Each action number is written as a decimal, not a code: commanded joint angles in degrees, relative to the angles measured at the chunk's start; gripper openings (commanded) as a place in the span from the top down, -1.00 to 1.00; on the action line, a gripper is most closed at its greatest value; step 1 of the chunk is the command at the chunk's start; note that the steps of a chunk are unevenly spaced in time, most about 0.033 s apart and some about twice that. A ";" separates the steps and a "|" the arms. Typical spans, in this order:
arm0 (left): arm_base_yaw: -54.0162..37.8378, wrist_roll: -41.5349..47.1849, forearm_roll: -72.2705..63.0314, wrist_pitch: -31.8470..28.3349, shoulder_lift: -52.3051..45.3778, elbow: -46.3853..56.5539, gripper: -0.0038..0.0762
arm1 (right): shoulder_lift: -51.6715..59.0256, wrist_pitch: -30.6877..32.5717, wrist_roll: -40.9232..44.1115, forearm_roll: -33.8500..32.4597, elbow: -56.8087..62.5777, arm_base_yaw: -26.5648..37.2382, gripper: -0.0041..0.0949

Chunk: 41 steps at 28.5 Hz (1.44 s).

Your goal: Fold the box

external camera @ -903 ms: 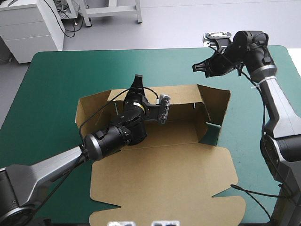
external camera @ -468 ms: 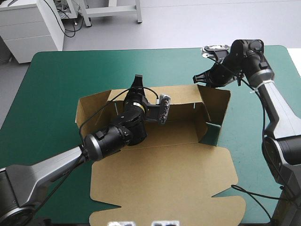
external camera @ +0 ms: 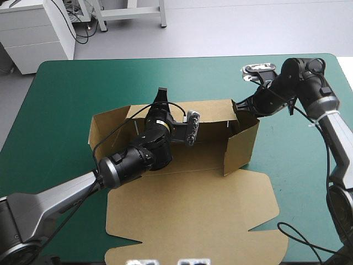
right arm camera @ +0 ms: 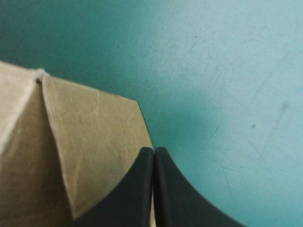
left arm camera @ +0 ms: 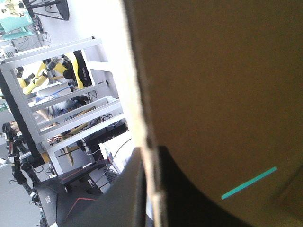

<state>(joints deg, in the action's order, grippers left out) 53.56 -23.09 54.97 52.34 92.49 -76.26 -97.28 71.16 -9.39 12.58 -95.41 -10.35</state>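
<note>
The brown box (external camera: 187, 204) lies mid-table with its lid flat toward the front edge. Its back wall (external camera: 212, 118) stands raised, and the right end wall (external camera: 241, 144) is upright across the box's right end. My left gripper (external camera: 161, 95) sits on the top edge of the back wall, and in the left wrist view the board (left arm camera: 213, 85) runs between its black fingers (left arm camera: 128, 189). My right gripper (external camera: 237, 104) is shut and touches the back right corner from outside. The right wrist view has its arch (right arm camera: 154, 151) against a brown flap (right arm camera: 90, 142).
The teal-green cover (external camera: 71, 94) shows all round the box, widest at the right and left sides. The flat lid's front corners come close to the table's front edge. The left arm lies across the box's floor.
My right gripper has come down and toward the box's back right corner. The right end panel, splayed outward earlier, now stands upright. The left gripper has stayed on the back wall.
</note>
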 commanded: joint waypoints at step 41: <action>0.44 0.10 -4.89 2.50 -0.98 -0.26 0.92 | 27.28 -42.02 -76.25 53.82 52.43 -0.03 -0.36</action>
<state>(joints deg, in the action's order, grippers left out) 53.56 -23.09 54.97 52.61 92.49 -76.26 -71.70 26.42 -84.75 63.98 -41.64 -10.30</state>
